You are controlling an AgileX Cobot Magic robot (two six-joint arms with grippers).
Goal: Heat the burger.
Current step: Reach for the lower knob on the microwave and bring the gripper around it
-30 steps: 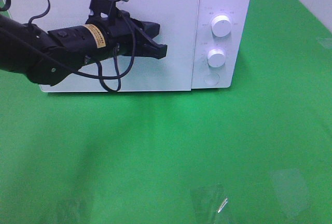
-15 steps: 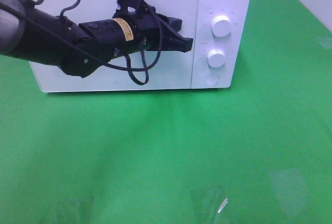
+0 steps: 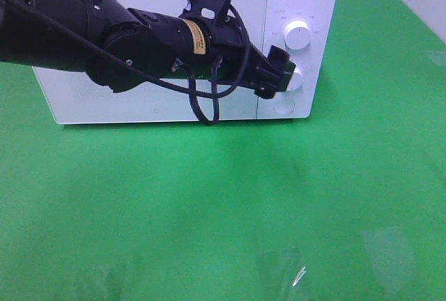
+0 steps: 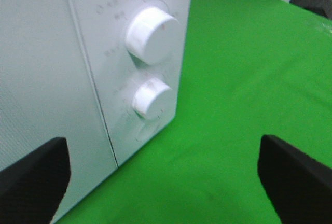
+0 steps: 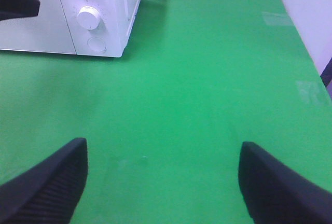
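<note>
The burger is out of view. A white microwave (image 3: 104, 102) stands at the back of the green table with its door closed. My left gripper (image 3: 282, 74) hovers in front of its control panel, level with the lower knob (image 3: 297, 79). In the left wrist view the left gripper (image 4: 166, 177) is open, its black fingers wide apart and nothing between them, facing the upper knob (image 4: 150, 35), the lower knob (image 4: 152, 98) and a round button (image 4: 150, 129). My right gripper (image 5: 161, 182) is open and empty above the green cloth, right of the microwave (image 5: 31, 32).
The upper knob (image 3: 298, 35) and round button (image 3: 283, 106) sit on the panel right of the door. Green cloth (image 3: 223, 203) covers the table in front. A white wall (image 5: 311, 11) borders the table on the right.
My left arm has swept right along the microwave's front, from the door's right part to the knobs. Its jaws, closed to a point before, now stand wide apart.
</note>
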